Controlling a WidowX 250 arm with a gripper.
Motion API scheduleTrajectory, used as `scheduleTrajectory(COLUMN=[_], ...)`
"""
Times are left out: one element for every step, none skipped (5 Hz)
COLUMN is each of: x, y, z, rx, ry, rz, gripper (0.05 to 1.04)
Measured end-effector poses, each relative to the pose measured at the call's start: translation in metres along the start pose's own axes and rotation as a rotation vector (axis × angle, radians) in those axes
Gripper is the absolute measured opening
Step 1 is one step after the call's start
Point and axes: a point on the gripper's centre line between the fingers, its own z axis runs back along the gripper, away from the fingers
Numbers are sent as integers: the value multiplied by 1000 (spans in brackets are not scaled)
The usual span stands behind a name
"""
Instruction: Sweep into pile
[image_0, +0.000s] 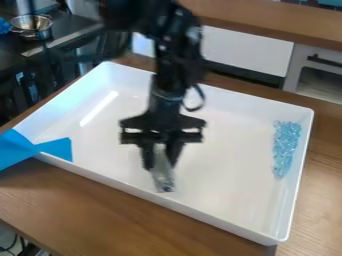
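Beads (286, 149) lie in a long strip beside the tray's (227, 175) right wall. Best judged: bring the edge low, use short light strokes from both ends toward the middle. Tool (160, 164) grasps a grey piece (163, 181), left of the beads, near side. Tray middle gives room; right wall tight, near wall close. Blue sheet (57, 148) overlaps left edge.

A brown wooden table (100, 200) with visible grain carried a large white tray (227, 150), shallow and four-sided, with raised walls all round. The tray sat upright and flat, wood showing along its near side and to its right. A bright blue strip (57, 148) overlapped its left corner, reaching inside.
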Motion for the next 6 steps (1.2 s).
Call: scheduleTrajectory(x=[3, 13, 22, 22, 23, 23], y=[13, 24, 30, 38, 53, 80], z=[0, -10, -19, -24, -1, 38], rx=[-27, -4, 1, -8, -40, -121], ry=[-52, -144, -170, -149, -154, -127], rz=[-44, -53, -58, -89, -129, -187], gripper=[370, 408, 716, 984, 1008, 1003])
